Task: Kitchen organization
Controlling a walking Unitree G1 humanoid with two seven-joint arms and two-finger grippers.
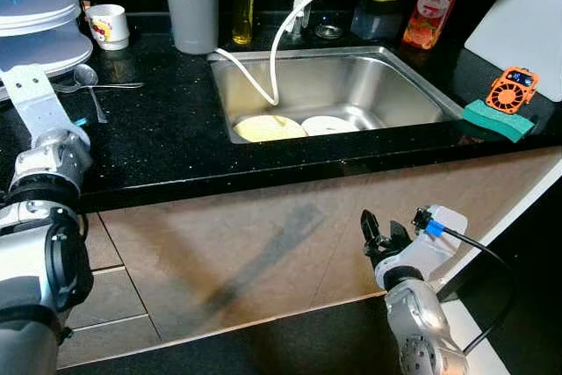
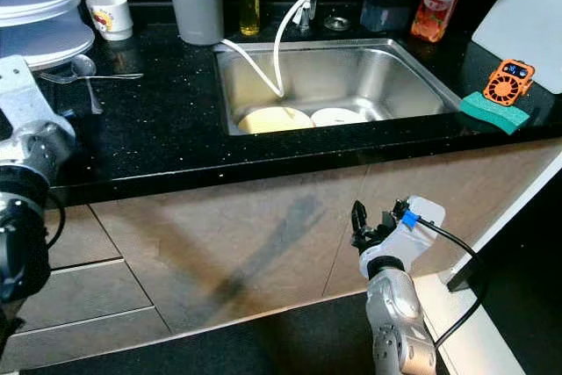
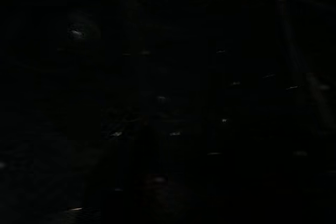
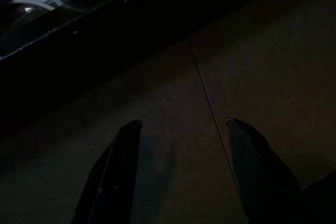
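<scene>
Right gripper [image 4: 181,129], jaws apart, hangs before cabinet doors [image 1: 263,252] below the sink [image 1: 351,85]; left jaws' state cannot be told in the near-black wrist view.

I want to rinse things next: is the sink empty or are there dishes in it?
Not empty. Two plates lie on the bottom of the sink: a yellow plate and a white plate beside it.
</scene>
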